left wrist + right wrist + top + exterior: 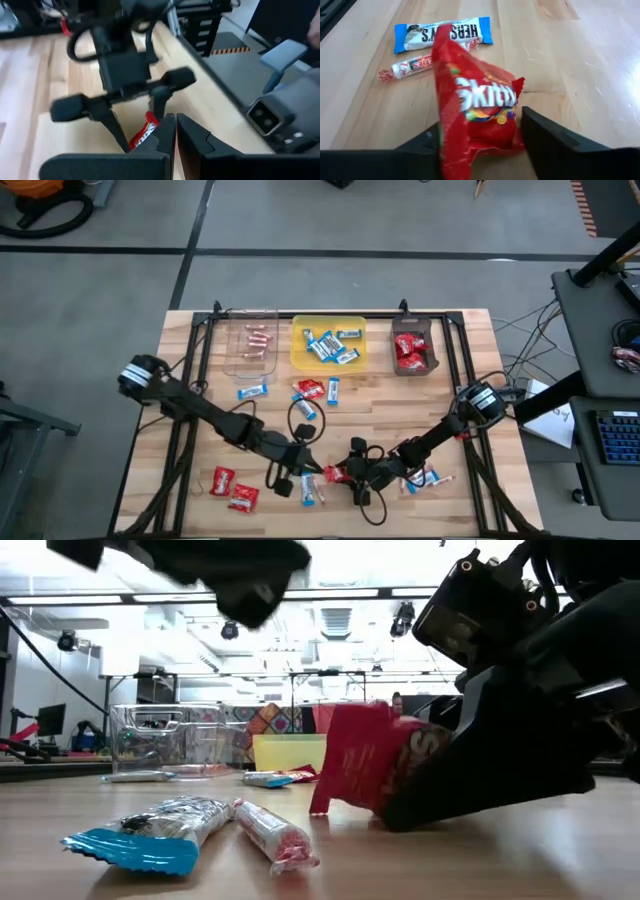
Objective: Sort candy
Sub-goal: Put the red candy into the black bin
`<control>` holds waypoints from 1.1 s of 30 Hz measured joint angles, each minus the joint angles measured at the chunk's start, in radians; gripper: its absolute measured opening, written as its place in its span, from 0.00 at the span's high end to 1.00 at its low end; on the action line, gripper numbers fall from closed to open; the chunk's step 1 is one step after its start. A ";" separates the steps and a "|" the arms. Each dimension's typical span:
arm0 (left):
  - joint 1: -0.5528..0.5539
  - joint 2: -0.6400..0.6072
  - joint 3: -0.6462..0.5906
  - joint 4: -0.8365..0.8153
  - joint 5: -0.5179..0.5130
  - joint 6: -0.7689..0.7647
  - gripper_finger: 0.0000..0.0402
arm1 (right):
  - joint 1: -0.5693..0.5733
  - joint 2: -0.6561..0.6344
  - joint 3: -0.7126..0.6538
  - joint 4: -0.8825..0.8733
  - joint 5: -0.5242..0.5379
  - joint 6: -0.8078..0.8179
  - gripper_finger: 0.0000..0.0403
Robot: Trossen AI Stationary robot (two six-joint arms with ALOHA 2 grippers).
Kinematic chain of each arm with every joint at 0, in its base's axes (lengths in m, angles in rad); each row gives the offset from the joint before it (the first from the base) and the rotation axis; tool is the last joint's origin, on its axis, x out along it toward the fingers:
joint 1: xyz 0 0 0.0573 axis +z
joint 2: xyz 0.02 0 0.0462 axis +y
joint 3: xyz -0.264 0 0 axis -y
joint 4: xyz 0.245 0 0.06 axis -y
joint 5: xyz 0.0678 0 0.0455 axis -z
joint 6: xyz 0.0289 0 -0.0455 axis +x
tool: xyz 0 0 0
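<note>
In the high view, two red packets (232, 488) lay at the lower left of the bench (180, 380). Right of them, low in the frame, the left gripper (306, 467) stood clenched and empty, just beside a blue-and-white bar (309, 492). At lower centre the right gripper (352, 475) had its fingers (560, 145) spread either side of a red Skittles packet (475, 117) standing up on the wood; whether they pressed it I cannot tell. Along the top edge sat clear (250, 348), yellow (327, 344) and dark (414, 347) trays holding sorted candy.
</note>
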 joint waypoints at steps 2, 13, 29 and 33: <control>-0.006 -0.048 0.000 -0.023 0.000 0.000 1.00 | 0.000 -0.008 0.000 -0.007 -0.007 -0.008 0.60; -0.043 -0.289 0.000 -0.137 0.000 0.008 1.00 | -0.009 -0.169 -0.002 -0.215 -0.006 -0.026 0.86; -0.049 -0.452 -0.002 -0.321 -0.131 -0.015 1.00 | -0.251 -0.771 0.000 -0.845 0.030 0.199 0.88; -0.050 -0.452 -0.002 -0.332 -0.132 -0.008 1.00 | -0.407 -0.874 0.000 -1.032 0.042 0.275 0.89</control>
